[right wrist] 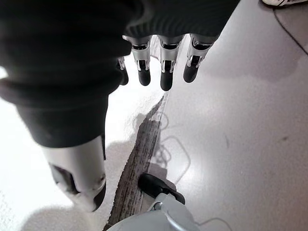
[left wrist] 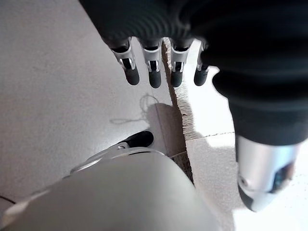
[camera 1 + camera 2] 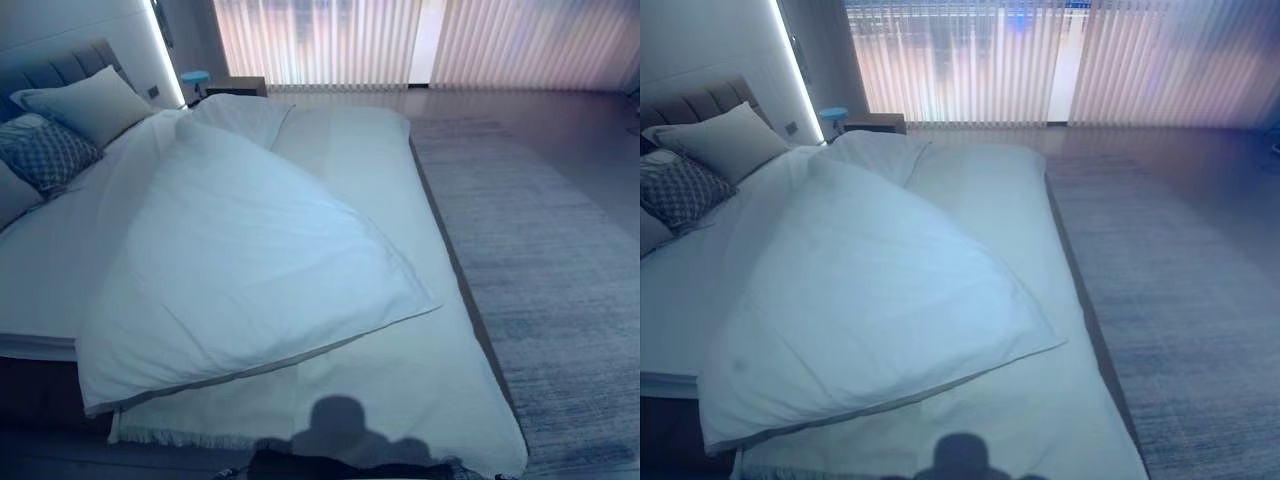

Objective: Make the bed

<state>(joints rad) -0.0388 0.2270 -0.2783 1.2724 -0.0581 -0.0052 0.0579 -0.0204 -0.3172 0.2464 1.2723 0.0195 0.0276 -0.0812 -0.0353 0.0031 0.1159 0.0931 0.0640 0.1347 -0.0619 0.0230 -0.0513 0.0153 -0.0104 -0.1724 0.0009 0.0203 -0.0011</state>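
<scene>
Little of the bed-making seemed done at this moment. On the bed [image 3: 440, 420], seen from its long side, the white duvet [image 3: 250, 270] lay crooked: one corner of it pointed toward 4 o'clock and stopped well short of the near edge, and its upper end was bunched in a heap near 12 o'clock, close to the headboard [image 3: 60, 70] side. Under it a pale blanket with a fringed edge [image 3: 330, 400] showed bare along the near side and along the foot of the mattress. The pillows were at 10 o'clock: a plain light pillow [image 3: 85, 102] leaned at the headboard and a patterned cushion [image 3: 40, 152] lay just beside it, both looking already in place. A striped rug [image 3: 540, 270] covered the floor at 3 o'clock, and curtains [image 3: 420, 40] hung at the far wall.

The left hand [image 2: 159, 67] hung with its fingers straight and loose, holding nothing, above the fringed blanket edge and the floor. The right hand [image 1: 154, 62] was the same, relaxed and empty, over the rug border.

In my judgement the main work was left: to take the duvet at its lower edge, pull it square to the foot, and smooth the heap near the pillows.
</scene>
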